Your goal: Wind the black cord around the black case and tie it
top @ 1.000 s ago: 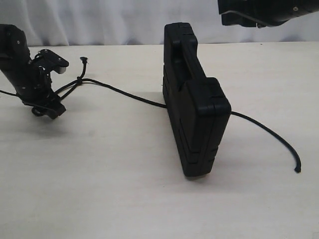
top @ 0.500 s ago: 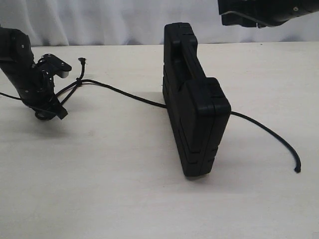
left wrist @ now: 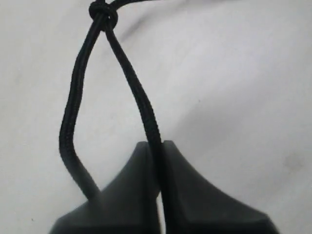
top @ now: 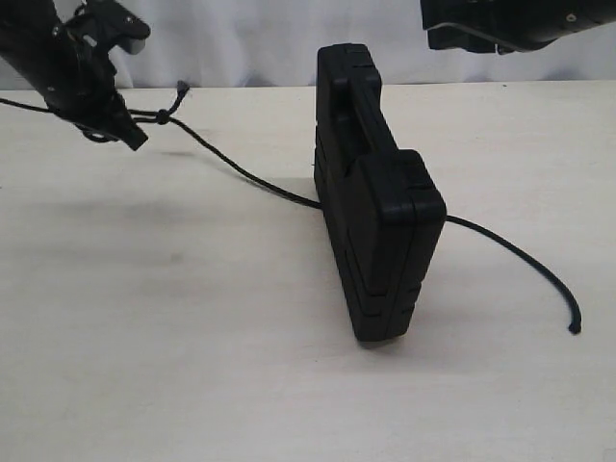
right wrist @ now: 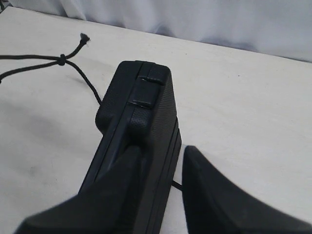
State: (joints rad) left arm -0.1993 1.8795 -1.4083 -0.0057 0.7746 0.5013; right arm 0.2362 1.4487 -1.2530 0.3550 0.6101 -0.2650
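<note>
Left pincer (left wrist: pixel 157 161) clamps the cord (left wrist: pixel 141 102) loop near its knot, above the bench (top: pixel 192 337), likely to gain slack for wrapping; the cord runs past the foot of the upright case (top: pixel 380 221). Right pincer (right wrist: pixel 163 156) hovers part-open, empty.

Op, for your record: no legible txt, label, brand, no. or sign in any view. Surfaces chkd: black case (top: pixel 380 231), black cord (left wrist: pixel 145 111), table (top: pixel 192 337). No readable mkgs on any of them.
</note>
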